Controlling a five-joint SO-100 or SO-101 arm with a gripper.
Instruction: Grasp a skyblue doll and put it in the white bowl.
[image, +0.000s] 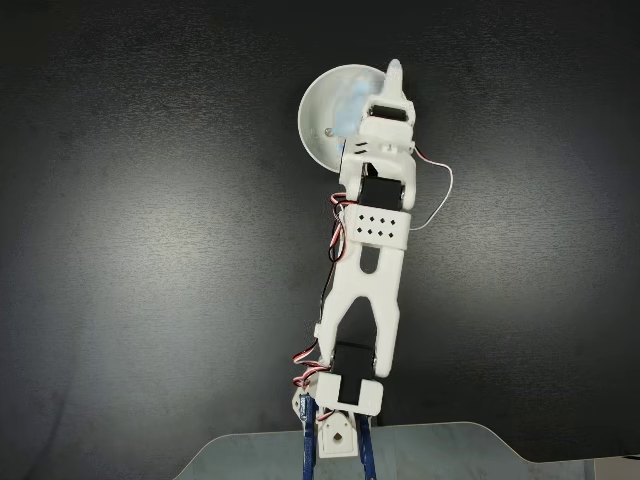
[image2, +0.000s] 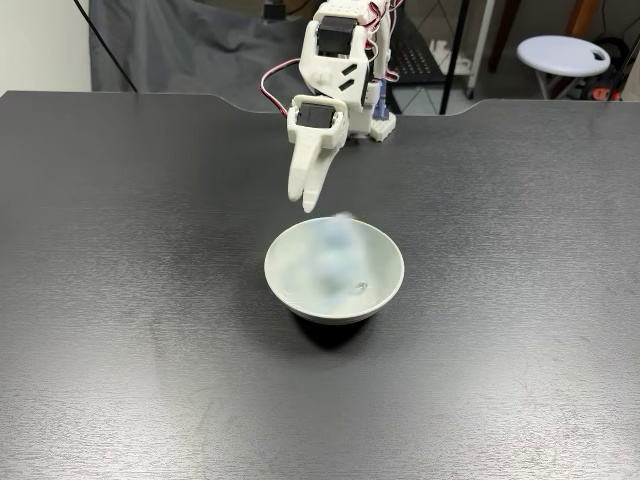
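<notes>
Jaws (image2: 312, 200) of the white two-finger gripper hang above the far rim of the round glossy white bowl (image2: 290, 285) in a fixed view from the front, their tips pointing down at the desk and clear of the bowl; the fingers stand partly open there; nothing is held between them; inside the bowl we see a pale-blue blur, the fluffy skyblue doll (image2: 328, 258), smeared and soft-edged so that its shape and face cannot be made out, reaching from the far rim down toward the bottom of the bowl; whether it rests on the bottom or is in the air we cannot tell; in a fixed view from above, the white bowl (image: 318, 118) lies at the far end of the outstretched white arm (image: 368, 280), partly covered by the gripper (image: 394, 70), and a patch of the pale-blue doll (image: 350, 112) shows within the bowl just beside the gripper body; the dark matte desk (image2: 120, 300) carries the bowl near its middle; the arm's base sits at the desk's far edge in the front view, with red, black and white wires (image2: 275, 80) looping from its joints; behind the desk we see a grey cloth (image2: 190, 45) and a round white stool (image2: 562, 52) off to the right.
</notes>
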